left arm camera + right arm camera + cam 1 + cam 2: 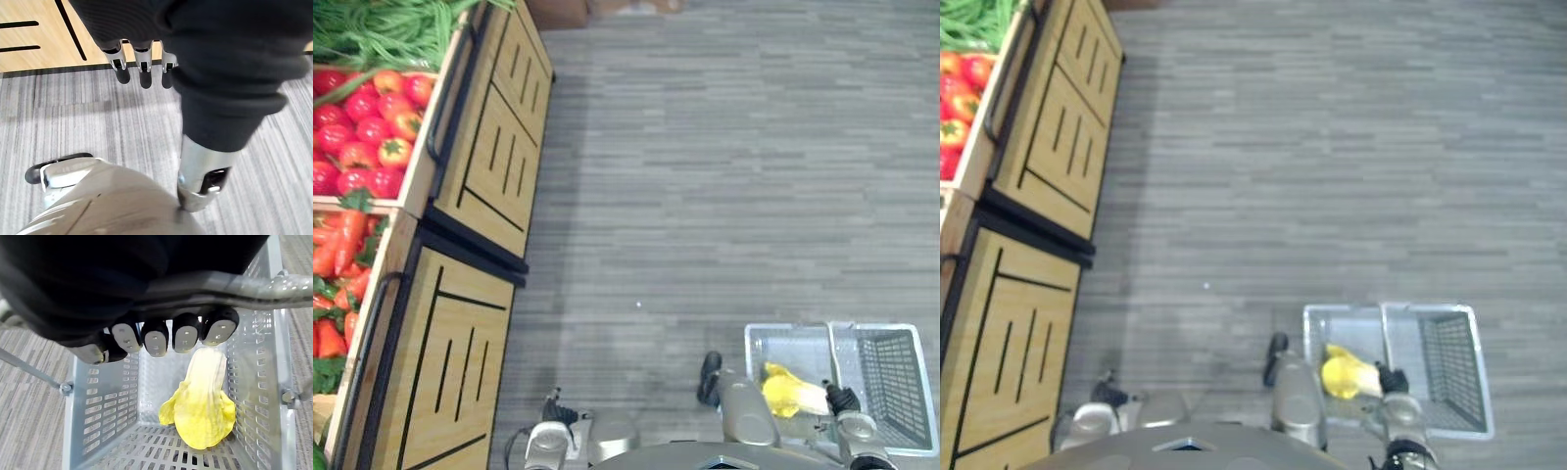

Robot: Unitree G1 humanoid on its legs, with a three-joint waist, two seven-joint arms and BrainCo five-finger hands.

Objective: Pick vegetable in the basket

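Grey basket [105,406], one yellow leafy vegetable [203,406] lying inside; right hand [156,338] fingers curled round its handle [274,284], left hand [142,66] fingers straight, empty, near produce stand [480,166]; advised: carry level, pick tomatoes [367,127] left-handed.

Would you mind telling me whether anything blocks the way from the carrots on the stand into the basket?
Nothing visible on the floor between carrots and basket. Only the handle, gripped by the right hand, crosses the basket's mouth; a yellow vegetable lies inside, with room beside it.
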